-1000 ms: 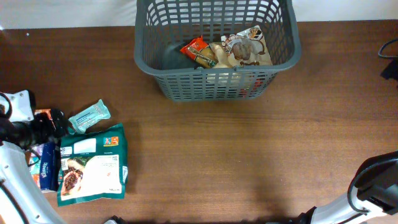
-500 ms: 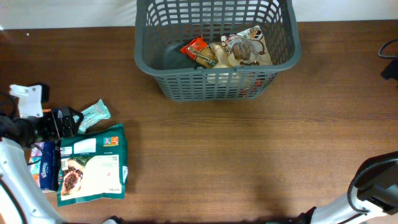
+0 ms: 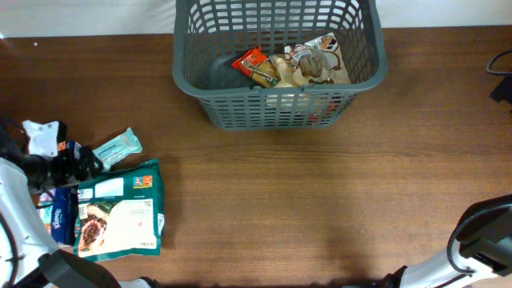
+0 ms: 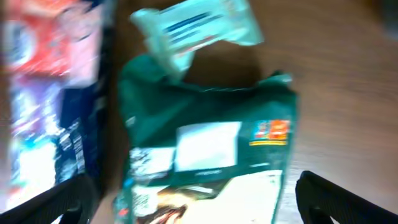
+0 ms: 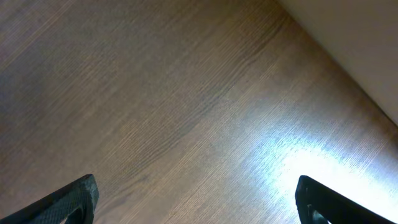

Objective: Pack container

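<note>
1. Packets lie in the container [image 3: 276,114], a dark grey slotted basket at the far edge of the tabletop [image 3: 320,200]. Its back rim is cut off by the frame. An orange-red packet [image 3: 254,64] and a brown-and-white packet [image 3: 316,62] show clearly, and something more is half hidden behind the front wall.
2. At the left side hovers the left end effector [image 3: 90,162] [image 4: 193,183], fingers spread wide and gripping nothing, above a green pouch [image 3: 120,216] [image 4: 205,143].
3. The left wrist view is blurred, so the pouch's print is unreadable.
4. A mint packet [image 3: 116,150] [image 4: 196,28] lies at the pouch's upper corner; whether they touch is unclear.
5. Blue and red packets [image 3: 56,216] [image 4: 43,93] sit beside the pouch, partly hidden under the arm.
6. Over bare wood, the right end effector [image 5: 196,186] has its fingers spread and empty. Overhead, only part of the right arm [image 3: 480,240] shows at the lower right corner.
</note>
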Controlling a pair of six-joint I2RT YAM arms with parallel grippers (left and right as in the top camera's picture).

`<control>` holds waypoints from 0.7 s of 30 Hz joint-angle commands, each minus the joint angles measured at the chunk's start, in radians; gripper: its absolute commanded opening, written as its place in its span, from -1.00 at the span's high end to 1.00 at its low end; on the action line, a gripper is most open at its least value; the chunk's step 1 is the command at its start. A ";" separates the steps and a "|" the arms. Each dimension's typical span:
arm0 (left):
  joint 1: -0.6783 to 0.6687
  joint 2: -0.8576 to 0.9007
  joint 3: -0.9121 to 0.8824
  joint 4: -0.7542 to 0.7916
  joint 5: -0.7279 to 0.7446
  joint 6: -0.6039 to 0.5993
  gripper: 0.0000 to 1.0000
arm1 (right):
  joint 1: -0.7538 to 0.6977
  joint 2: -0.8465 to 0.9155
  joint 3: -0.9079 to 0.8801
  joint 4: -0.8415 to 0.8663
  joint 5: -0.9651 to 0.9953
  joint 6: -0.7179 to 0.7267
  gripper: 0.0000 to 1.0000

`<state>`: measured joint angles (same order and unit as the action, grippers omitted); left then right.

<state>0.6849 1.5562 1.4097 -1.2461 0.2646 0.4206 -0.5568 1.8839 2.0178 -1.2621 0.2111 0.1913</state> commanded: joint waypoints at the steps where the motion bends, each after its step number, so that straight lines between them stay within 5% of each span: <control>1: 0.033 0.005 -0.010 -0.001 -0.116 -0.092 -0.99 | 0.001 -0.012 -0.002 0.003 -0.002 0.007 -0.98; 21: 0.058 0.018 -0.199 0.049 -0.111 -0.137 -0.99 | 0.001 -0.012 -0.002 0.003 -0.002 0.007 -0.98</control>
<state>0.7364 1.5658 1.2224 -1.2095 0.1558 0.3042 -0.5568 1.8839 2.0178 -1.2625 0.2108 0.1909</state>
